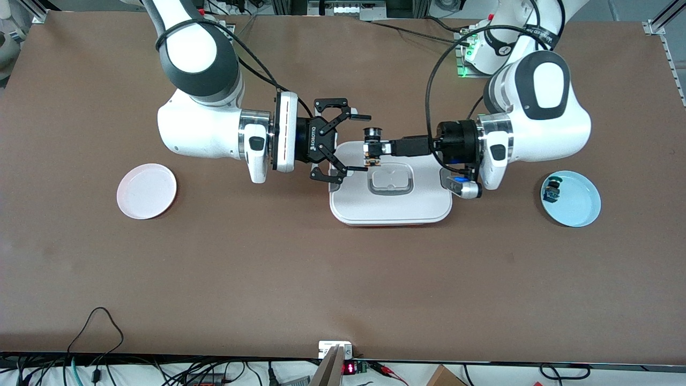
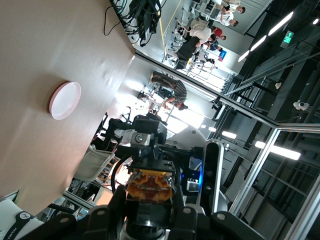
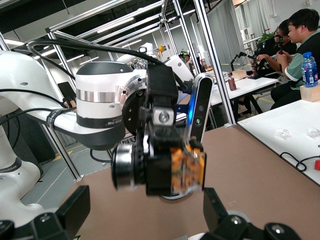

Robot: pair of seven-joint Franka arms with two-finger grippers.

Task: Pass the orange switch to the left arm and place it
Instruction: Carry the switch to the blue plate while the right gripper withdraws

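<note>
Both arms: glossy white shells, rounded, dark grey-black joint panels. Right arm (image 1: 198, 91): silver wrist ring, flat white camera bar with thin red line, black cable looped along forearm. Right gripper (image 1: 358, 142): black linkage fingers, white "ROBOTIQ" lettering on body. Left arm (image 1: 536, 107): silver wrist ring, black flange, black cable arcing up from wrist, blue glow beside small silver cylinder. Left gripper (image 1: 372, 150): black, slim body.
</note>
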